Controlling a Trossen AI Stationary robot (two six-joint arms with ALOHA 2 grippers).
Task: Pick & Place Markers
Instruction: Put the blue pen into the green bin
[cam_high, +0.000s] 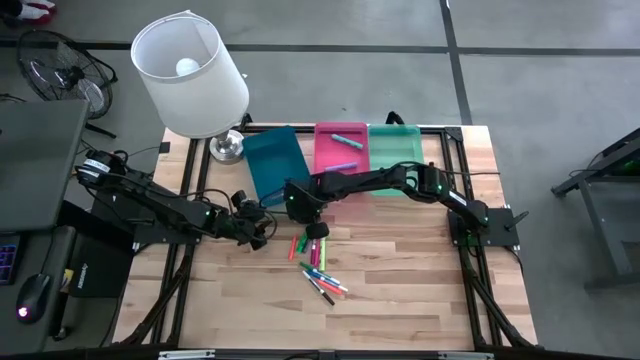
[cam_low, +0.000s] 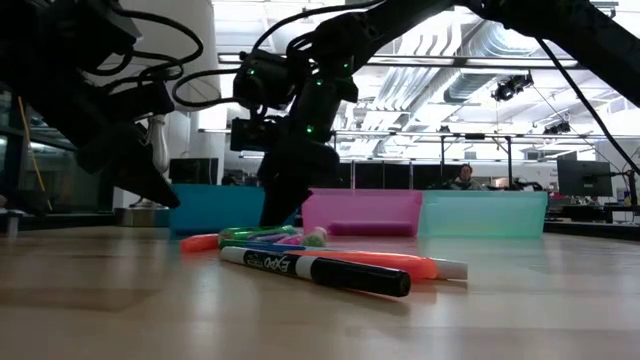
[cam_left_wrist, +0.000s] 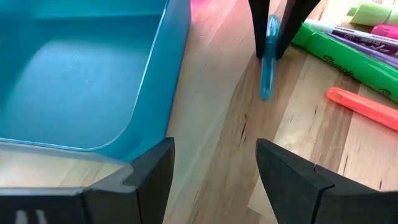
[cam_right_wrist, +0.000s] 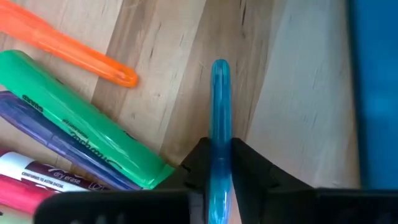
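Your right gripper (cam_right_wrist: 217, 163) is clamped on a blue marker (cam_right_wrist: 219, 112) beside the blue tray (cam_high: 272, 160); two markers sit in the pink tray (cam_high: 341, 148), most remain on the table (cam_high: 400, 290); left gripper (cam_left_wrist: 214, 168) waits, fingers apart.

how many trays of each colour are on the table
blue tray: 1
pink tray: 1
green tray: 1
total: 3 trays
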